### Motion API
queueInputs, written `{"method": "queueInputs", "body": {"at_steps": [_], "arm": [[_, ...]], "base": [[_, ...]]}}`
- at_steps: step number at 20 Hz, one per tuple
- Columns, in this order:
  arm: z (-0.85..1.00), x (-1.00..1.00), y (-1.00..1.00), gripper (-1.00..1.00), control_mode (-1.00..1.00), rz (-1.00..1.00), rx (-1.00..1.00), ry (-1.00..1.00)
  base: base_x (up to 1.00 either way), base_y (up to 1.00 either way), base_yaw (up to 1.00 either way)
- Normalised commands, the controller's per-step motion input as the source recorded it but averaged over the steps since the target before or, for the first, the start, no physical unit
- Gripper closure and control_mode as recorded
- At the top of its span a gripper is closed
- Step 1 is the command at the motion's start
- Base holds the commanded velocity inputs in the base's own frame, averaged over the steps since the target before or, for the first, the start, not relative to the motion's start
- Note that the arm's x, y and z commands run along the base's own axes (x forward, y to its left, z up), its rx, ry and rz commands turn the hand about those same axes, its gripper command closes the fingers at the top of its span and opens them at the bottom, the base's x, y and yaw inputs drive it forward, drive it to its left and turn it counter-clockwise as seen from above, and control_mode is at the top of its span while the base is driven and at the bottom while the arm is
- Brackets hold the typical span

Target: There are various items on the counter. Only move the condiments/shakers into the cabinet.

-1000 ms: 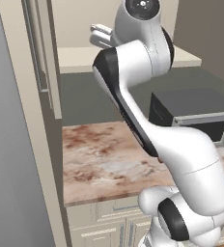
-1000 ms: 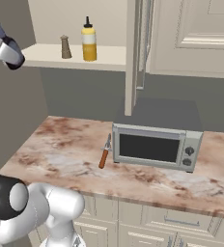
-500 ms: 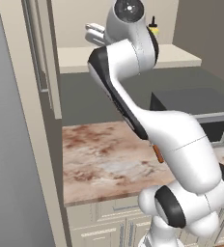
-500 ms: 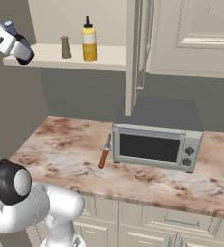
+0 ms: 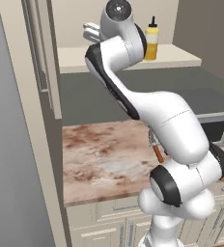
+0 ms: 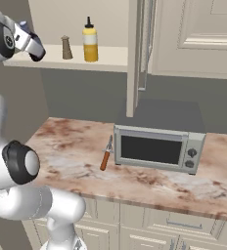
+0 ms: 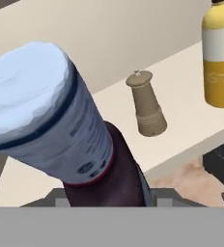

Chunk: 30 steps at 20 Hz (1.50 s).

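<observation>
Cabinet shelf point(image 7: 191, 120) behind; dark bottle point(image 7: 61, 130) gripped in claw point(image 7: 106, 202), fingertips hidden.

I am seeing bare cream shelf board point(image 7: 46, 181) lying open on the near side of the short tan pepper shaker point(image 7: 146, 104). The yellow squeeze bottle with dark nozzle point(image 7: 220, 60) is standing just beyond it, narrowing that side. In the right base view the tall beige side panel point(image 6: 133, 58) is walling off the recess beyond the bottle.
</observation>
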Motion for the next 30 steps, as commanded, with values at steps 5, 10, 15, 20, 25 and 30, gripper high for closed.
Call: {"method": "queueInputs", "body": {"at_steps": [5, 10, 15, 20, 25, 30], "arm": [[-0.04, 0.53, 0.00, 1.00, -1.00, 0.00, -0.06, 0.08], [-0.07, 0.53, 0.00, 1.00, -1.00, 0.00, -0.02, 0.09], [0.00, 0.47, 0.12, 1.00, -1.00, 0.00, 0.00, 0.05], [-0.01, 0.20, 0.18, 1.00, -1.00, 0.00, 0.00, 0.00], [-0.04, 0.27, 0.01, 1.00, -1.00, 0.00, -0.01, 0.00], [-0.13, 0.38, 0.00, 1.00, -1.00, -0.02, 0.00, 0.00]], "base": [[0.00, 0.00, 0.00], [0.00, 0.00, 0.00], [0.00, 0.00, 0.00], [0.00, 0.00, 0.00], [0.00, 0.00, 0.00], [0.00, 0.00, 0.00]]}}
